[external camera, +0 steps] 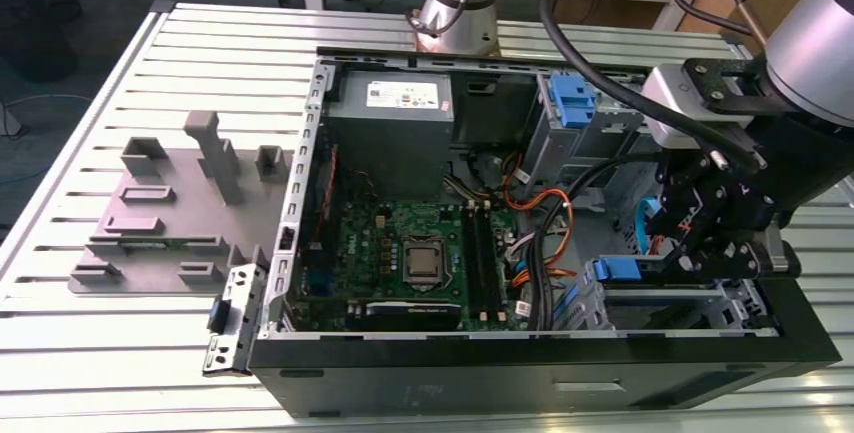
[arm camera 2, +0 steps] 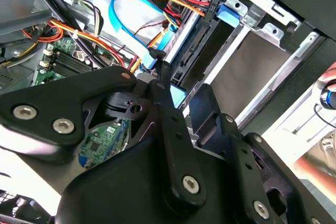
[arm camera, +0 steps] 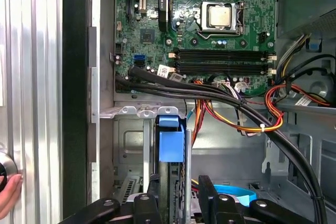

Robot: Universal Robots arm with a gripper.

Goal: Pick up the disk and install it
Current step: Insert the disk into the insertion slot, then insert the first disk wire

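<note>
I see the gripper [external camera: 687, 253] low inside the open computer case [external camera: 534, 373], at the drive cage [arm camera: 131, 145] in the corner on the exterior view's right. Its fingers [arm camera: 154, 204] are set narrow but still open around the disk [arm camera: 171, 142] — one on each flat side. The disk stands on its edge in the cage, with its blue carrier tab pointing toward the motherboard [arm camera: 210, 35], just below a bundle of black and orange cables [arm camera: 231, 103]. A light blue data cable [arm camera 2: 123, 3] curves near it in the second wrist view. The case lies on the slatted metal table [external camera: 134, 353] — a person's hand [arm camera: 8, 195] is at the table beside the case.
</note>
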